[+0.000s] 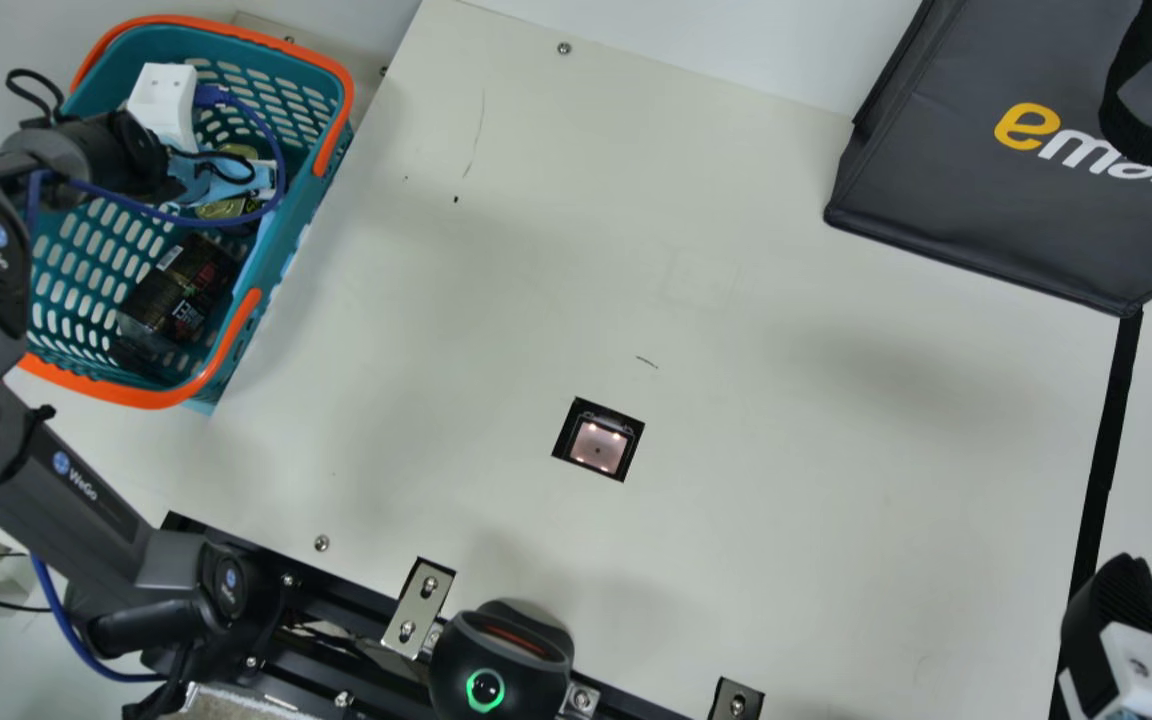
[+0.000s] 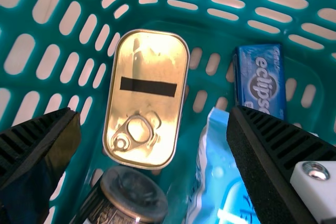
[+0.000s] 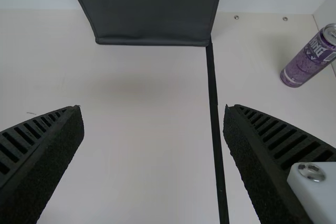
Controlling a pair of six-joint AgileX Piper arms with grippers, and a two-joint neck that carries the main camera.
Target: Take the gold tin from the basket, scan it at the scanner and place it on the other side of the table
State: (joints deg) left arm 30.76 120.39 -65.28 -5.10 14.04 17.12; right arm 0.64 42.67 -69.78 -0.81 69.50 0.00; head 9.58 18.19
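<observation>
Grocery basket, teal with orange rims, holds the gold tin at the left side of a cream table. The left gripper is above the basket, its two ribbed fingers spread wide and gripping nothing. In the left wrist view the tin lies near the middle of the gap, its ring-pull lid facing the camera and a dark strip across it. The jaws stand along its two long sides, apart from both; how far they are above the tin cannot be told. A dark-lidded jar is just beside the ring-pull end. A light-blue packet and a small dark-blue box share the basket, on the same side of the tin.

Across the table, the right gripper is near a black stripe, its jaws also wide apart with nothing between them in the right wrist view. The square window of the scanner is set into the tabletop between the two arms. A dark-gray bag is at the far side, and a purple can appears beyond the stripe in the right wrist view.
</observation>
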